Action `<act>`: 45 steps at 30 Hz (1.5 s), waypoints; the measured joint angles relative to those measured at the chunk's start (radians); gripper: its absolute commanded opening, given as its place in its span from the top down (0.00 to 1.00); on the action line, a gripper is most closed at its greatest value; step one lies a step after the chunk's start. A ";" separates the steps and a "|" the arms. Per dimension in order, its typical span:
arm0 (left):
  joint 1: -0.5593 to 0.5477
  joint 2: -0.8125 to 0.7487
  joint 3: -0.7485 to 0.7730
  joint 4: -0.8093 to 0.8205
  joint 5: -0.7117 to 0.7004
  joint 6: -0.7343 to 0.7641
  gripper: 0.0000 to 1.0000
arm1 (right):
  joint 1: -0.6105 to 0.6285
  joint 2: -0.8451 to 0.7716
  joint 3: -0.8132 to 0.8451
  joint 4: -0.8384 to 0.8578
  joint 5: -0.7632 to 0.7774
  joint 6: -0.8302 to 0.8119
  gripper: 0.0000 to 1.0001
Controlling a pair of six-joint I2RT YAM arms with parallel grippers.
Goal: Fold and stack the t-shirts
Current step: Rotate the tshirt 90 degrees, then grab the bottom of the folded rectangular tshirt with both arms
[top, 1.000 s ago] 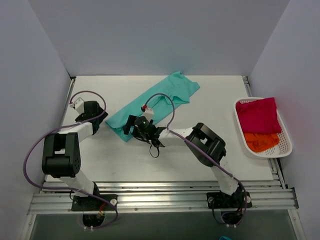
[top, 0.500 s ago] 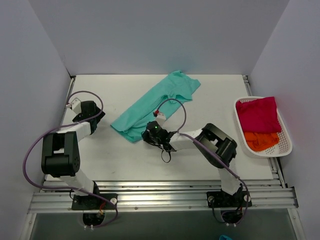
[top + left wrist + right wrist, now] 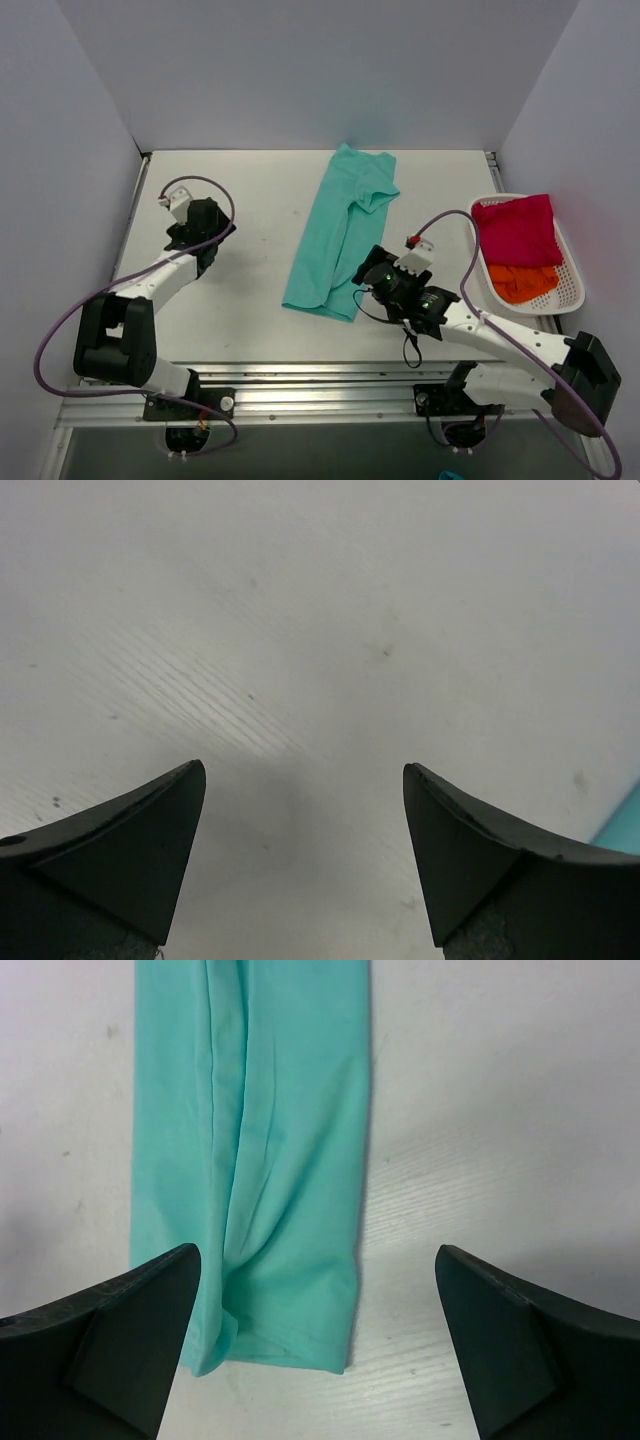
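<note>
Two grippers, both released, no cloth in either. Nearest the work is the right gripper point(image 3: 372, 273). Its fingers are spread wide, and its wrist view frames the near hem of the teal t-shirt point(image 3: 255, 1160) between them. From above, that hem sits at about 8 o'clock from the gripper, just beside it. Can't tell whether the fingertips touch fabric.

Shirt lies on the tabletop point(image 3: 250, 320), folded into a long narrow strip. Long axis runs roughly 6 to 12, far end tipped toward 1 o'clock.

The left gripper point(image 3: 305, 770) hangs open over bare tabletop, well apart from the strip, which lies at its 3 o'clock. Only a sliver of teal shows at the edge of its view.

Judgement: next fold probably goes end to end along that axis, so the right arm is better placed to take the near hem. The left would have to reach across for the other corner.

Crimson-pink t-shirt point(image 3: 515, 230) and orange t-shirt point(image 3: 522, 283) sit bunched in the white basket point(image 3: 575, 292), about 3 o'clock from the right gripper.
</note>
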 measured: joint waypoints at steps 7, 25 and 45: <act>-0.229 -0.127 0.010 -0.100 -0.018 -0.007 0.11 | 0.006 -0.063 0.000 -0.043 0.084 -0.026 0.00; -0.571 -0.313 -0.263 -0.182 -0.011 -0.122 0.10 | 0.119 0.262 -0.110 0.308 -0.087 -0.028 0.39; -0.578 -0.111 -0.289 0.048 0.051 -0.123 0.10 | 0.090 0.443 -0.037 0.397 -0.047 -0.039 1.00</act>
